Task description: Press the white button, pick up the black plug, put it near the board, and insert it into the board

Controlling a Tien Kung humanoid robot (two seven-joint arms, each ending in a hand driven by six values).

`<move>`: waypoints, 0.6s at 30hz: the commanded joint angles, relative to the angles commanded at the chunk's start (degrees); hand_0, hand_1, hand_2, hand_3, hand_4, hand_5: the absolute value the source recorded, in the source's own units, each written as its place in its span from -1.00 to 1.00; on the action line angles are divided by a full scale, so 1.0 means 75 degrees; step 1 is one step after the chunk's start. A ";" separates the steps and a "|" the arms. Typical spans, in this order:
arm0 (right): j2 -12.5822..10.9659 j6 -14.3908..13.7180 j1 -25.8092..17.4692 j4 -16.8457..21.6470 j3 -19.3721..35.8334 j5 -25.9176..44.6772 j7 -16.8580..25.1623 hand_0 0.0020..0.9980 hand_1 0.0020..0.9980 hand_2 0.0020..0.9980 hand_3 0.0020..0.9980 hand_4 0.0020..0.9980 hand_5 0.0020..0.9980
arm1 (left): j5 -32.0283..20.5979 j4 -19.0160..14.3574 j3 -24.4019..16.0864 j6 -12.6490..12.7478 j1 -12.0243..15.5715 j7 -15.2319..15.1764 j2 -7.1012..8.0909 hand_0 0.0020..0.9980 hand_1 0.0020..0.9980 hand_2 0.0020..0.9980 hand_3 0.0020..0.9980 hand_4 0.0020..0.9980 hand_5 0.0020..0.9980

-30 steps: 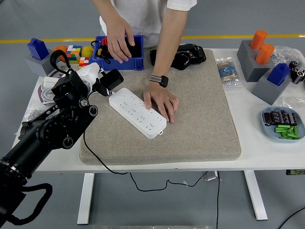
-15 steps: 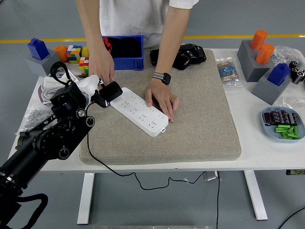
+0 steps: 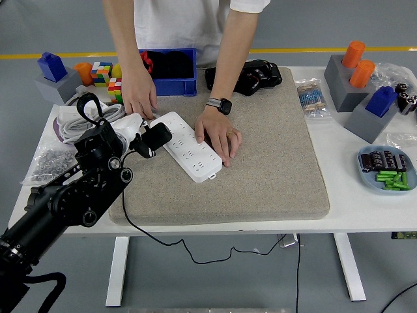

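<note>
My left hand (image 3: pixel 142 138) reaches in from the lower left and is shut on the black plug (image 3: pixel 158 135), whose cable hangs down over the mat's front edge. The plug hovers at the far left end of the white power strip (image 3: pixel 190 147), which lies diagonally on the grey mat (image 3: pixel 273 156). A person at the far side steadies the strip with both hands: one hand (image 3: pixel 139 96) at its far left end, the other hand (image 3: pixel 220 135) resting on its right side. I cannot make out a white button. My right arm is out of view.
A blue bin (image 3: pixel 171 65) and a black camera bag (image 3: pixel 251 75) stand behind the mat. Colourful cubes and a grey block (image 3: pixel 52 78) sit at the back left, with white cables (image 3: pixel 81 114) beside my arm. Grey holders (image 3: pixel 355 85) and a blue dish (image 3: pixel 386 169) are on the right.
The person's hand left the blue bin and came down onto the strip's left end. The strip turned and shifted slightly. My left hand carried the plug a little right and down, closer to the strip.
</note>
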 joint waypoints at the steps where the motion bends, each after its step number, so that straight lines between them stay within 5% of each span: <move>1: -0.0002 0.0000 0.0002 -0.0002 -0.0011 0.0003 -0.0001 0.26 0.10 0.06 0.07 0.28 -0.39 | 0.0003 0.0071 0.0028 0.0004 -0.0040 0.0000 -0.0007 -0.87 -0.75 -0.60 0.07 -0.06 -1.00; 18: -0.0033 -0.0007 0.0018 -0.0009 -0.0090 0.0048 -0.0007 0.27 0.10 0.06 0.07 0.28 -0.39 | -0.0054 0.0406 0.0291 -0.0016 -0.0557 0.0000 -0.0116 -0.88 -0.76 -0.60 0.07 -0.06 -1.00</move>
